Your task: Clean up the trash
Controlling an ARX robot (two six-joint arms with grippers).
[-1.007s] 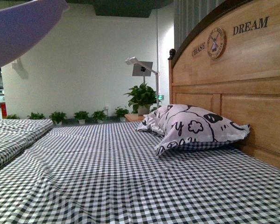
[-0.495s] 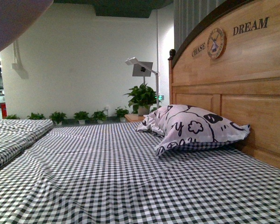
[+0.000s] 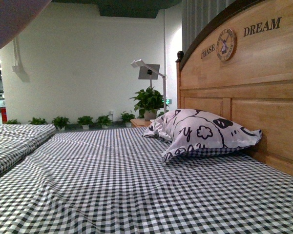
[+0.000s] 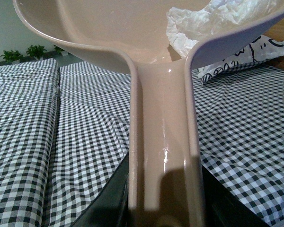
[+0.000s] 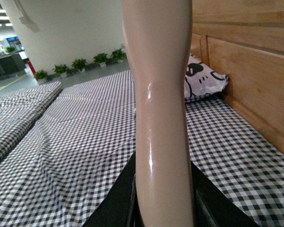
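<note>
One crumpled white wad of trash point(image 4: 199, 26) lies inside the pan of a beige dustpan point(image 4: 123, 28), against the pan's wall near where the handle begins. The dustpan's long channel handle runs back into the left hand point(image 4: 163, 208), whose dark jaws show on either side of it and look closed on it, the pan held up above the bed point(image 4: 85, 142) with its black-and-white checked sheet. In the front view only a blurred beige edge of the pan shows in the upper left corner. The right hand point(image 5: 163, 208) holds a smooth beige handle point(image 5: 158, 94) of some tool that stands upright between its dark jaws; the tool's working end is out of view, so I cannot tell what it is. A patterned pillow point(image 3: 205, 134) rests against the wooden headboard point(image 3: 244, 73). Potted plants point(image 3: 149, 102) line the far wall beside a white lamp point(image 3: 151, 73).
</note>
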